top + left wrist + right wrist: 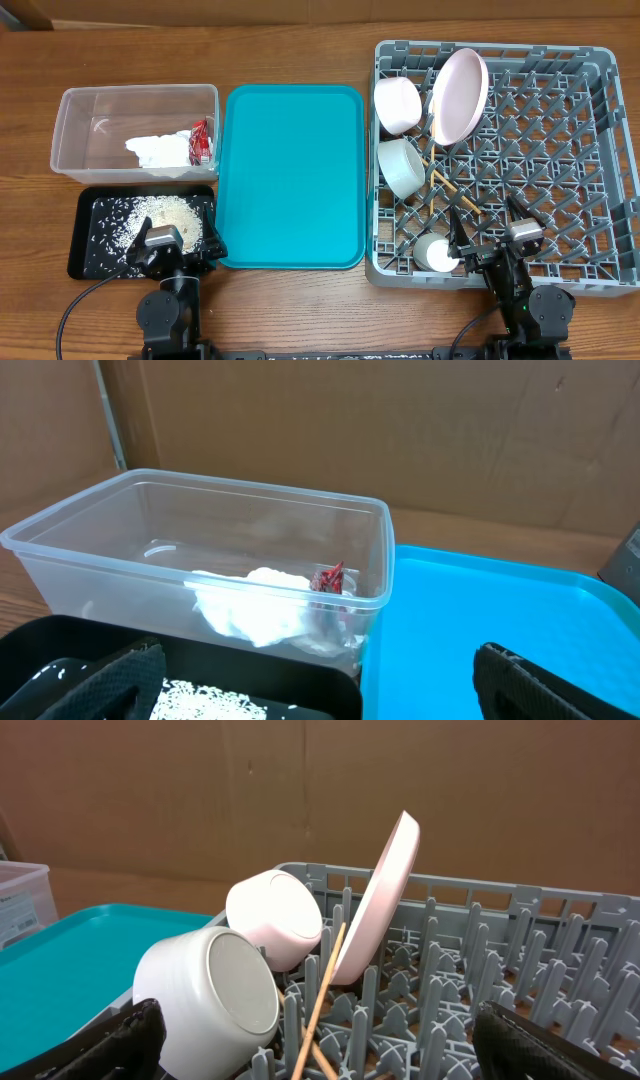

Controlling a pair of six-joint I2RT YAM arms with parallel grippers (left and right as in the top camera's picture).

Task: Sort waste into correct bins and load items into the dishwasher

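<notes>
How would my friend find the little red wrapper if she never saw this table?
Start at the clear plastic tub on the left, next to the big teal tray. Inside, by the tub's right wall, lies a crumpled white napkin, and the snack wrapper sits against it. It is the only red thing there.

Wood-grain worktop (300,310), faintly shiny. See-through plastic tub (75,135), soft crumpled paper napkin (160,151). Smooth teal plastic tray (292,175); matt grey plastic rack (560,170); glossy plate (459,95), bowls (398,104) gleaming too.
</notes>
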